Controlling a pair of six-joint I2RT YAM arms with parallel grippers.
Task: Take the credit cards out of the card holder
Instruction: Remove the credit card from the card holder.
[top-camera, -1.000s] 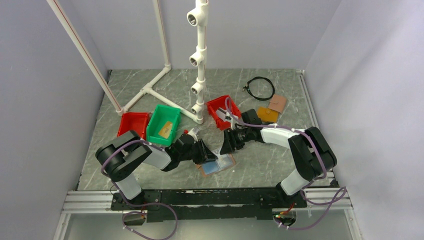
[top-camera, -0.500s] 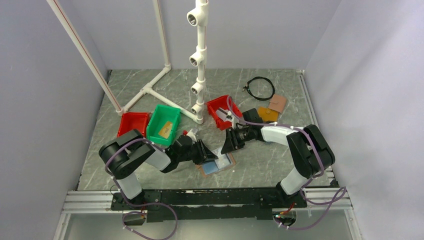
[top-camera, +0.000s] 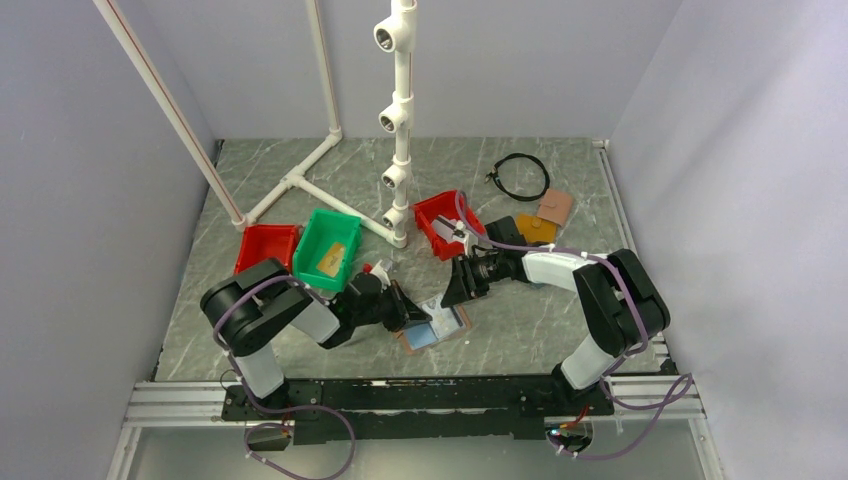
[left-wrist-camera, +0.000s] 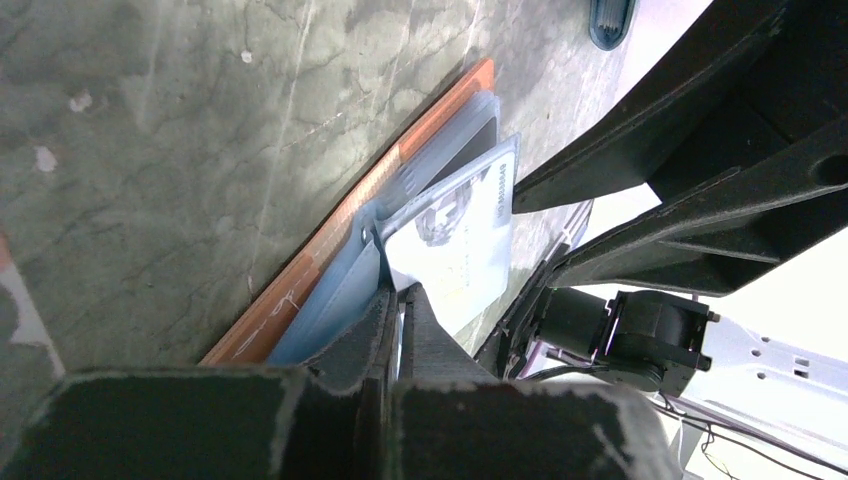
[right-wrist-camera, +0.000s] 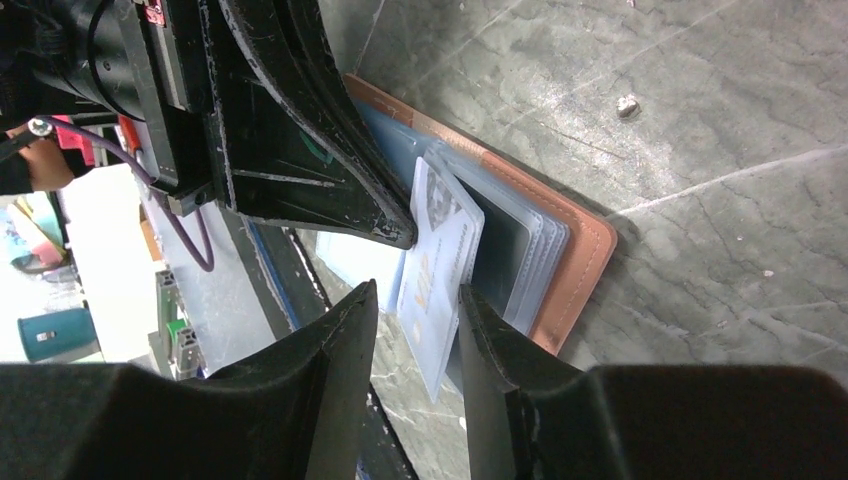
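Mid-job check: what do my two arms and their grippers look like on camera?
The left arm and right arm have bulky black joints and white link shells, with purple cables looping along them. The left gripper and right gripper have matte black tapered fingers. No legible markings.

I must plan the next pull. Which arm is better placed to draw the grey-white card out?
Right. The right gripper is open, with the free end of the grey-white card between its fingers. The left gripper is shut, its tip against the card holder, seemingly bracing it.
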